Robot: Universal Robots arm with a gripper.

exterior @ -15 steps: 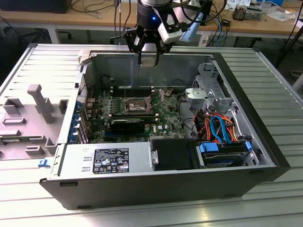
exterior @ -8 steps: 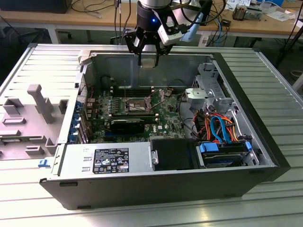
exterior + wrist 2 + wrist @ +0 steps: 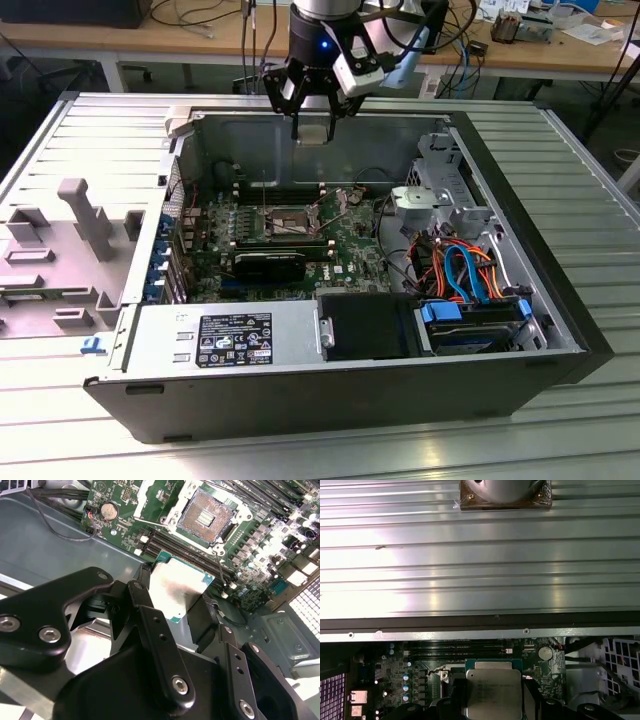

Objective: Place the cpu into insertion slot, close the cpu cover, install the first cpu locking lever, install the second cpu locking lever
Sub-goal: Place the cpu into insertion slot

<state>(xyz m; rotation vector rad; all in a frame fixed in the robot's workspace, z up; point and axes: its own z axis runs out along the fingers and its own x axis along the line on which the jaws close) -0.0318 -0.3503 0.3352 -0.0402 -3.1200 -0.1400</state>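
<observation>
My gripper (image 3: pixel 312 128) hangs over the far wall of the open computer case, shut on the cpu (image 3: pixel 312 136). Both wrist views show the cpu (image 3: pixel 180 592) (image 3: pixel 493 692) as a flat silver-topped square with a green edge, clamped between the black fingers (image 3: pixel 150 625). The insertion slot (image 3: pixel 286 221) lies lower down on the green board, toward the near side of my gripper. In the second wrist view the insertion slot (image 3: pixel 205 516) lies bare, its pale pin field showing inside a silvery frame. The cpu cover (image 3: pixel 149 500) seems swung up beside it.
A black graphics card (image 3: pixel 270 265) lies just in front of the socket. Long black memory slots (image 3: pixel 185 555) run between the socket and my gripper. A grey power supply (image 3: pixel 225 340) and a drive bay with blue and orange cables (image 3: pixel 465 270) fill the case's near side. A grey plastic shroud (image 3: pixel 70 240) rests on the ribbed table.
</observation>
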